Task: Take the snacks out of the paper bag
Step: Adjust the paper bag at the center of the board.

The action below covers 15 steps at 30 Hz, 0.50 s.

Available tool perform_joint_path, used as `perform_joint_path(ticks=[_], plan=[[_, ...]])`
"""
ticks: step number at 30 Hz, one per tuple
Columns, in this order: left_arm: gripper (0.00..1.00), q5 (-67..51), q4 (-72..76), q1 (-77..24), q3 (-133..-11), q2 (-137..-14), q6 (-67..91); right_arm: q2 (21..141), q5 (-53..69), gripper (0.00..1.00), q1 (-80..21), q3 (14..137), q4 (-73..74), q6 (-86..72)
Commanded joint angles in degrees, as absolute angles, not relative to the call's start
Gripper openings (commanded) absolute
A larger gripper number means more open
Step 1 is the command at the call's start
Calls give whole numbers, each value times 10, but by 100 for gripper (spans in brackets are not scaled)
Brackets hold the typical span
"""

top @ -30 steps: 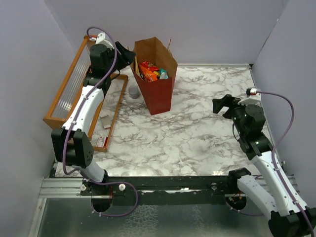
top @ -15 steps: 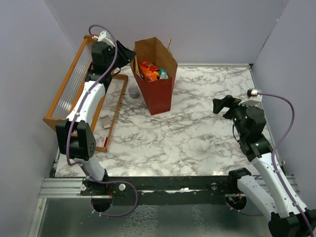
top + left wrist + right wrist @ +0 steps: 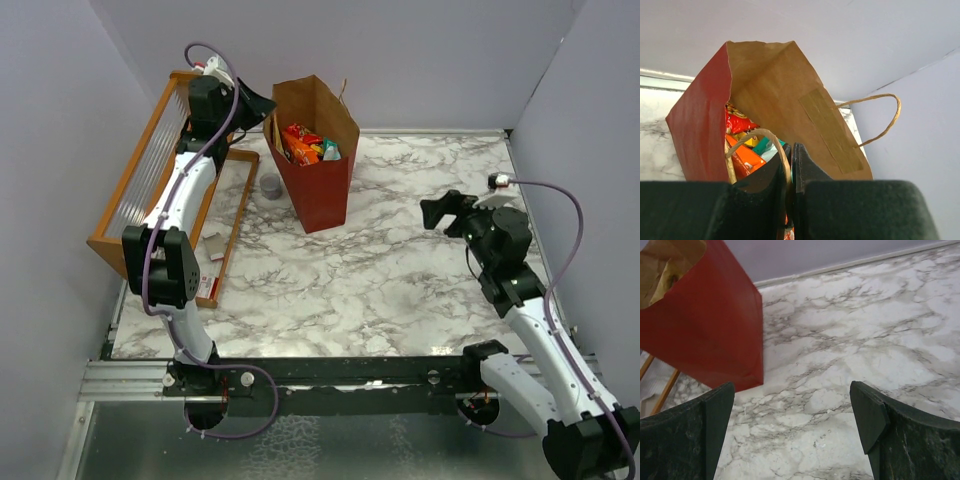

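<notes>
The paper bag (image 3: 325,190) stands upright at the back of the marble table, dark red outside and brown inside. Its snacks (image 3: 305,145) show as red, orange and teal packets (image 3: 742,150) down in the opening. My left gripper (image 3: 262,105) hangs at the bag's left rim. In the left wrist view it (image 3: 791,150) is shut on the near twine handle (image 3: 760,135). The far handle (image 3: 885,120) hangs free. My right gripper (image 3: 437,210) is open above the table, right of the bag (image 3: 705,325), with nothing between its fingers (image 3: 715,415).
An orange wooden rack (image 3: 135,190) leans at the left wall, with small flat packets (image 3: 205,283) on its lower frame. A small grey cylinder (image 3: 270,187) stands beside the bag's left foot. Grey walls close the back and sides.
My left gripper closed onto the near twine handle and shifted slightly toward the back. My right gripper moved a little left toward the bag, still open.
</notes>
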State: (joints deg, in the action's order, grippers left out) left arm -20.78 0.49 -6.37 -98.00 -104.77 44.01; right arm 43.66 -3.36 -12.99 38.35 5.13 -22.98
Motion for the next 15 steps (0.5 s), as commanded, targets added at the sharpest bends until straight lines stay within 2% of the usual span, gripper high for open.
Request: perform_joint_path(ticks=[1, 9, 15], plan=[[8, -255, -2, -57, -994, -1042, 442, 505, 119, 99, -127, 434, -24, -200], [8, -275, -6, -52, -951, -1009, 411, 763, 229, 100, -127, 644, -107, -255], [8, -302, -23, -50, -949, -1006, 396, 955, 334, 96, -127, 806, -225, -266]])
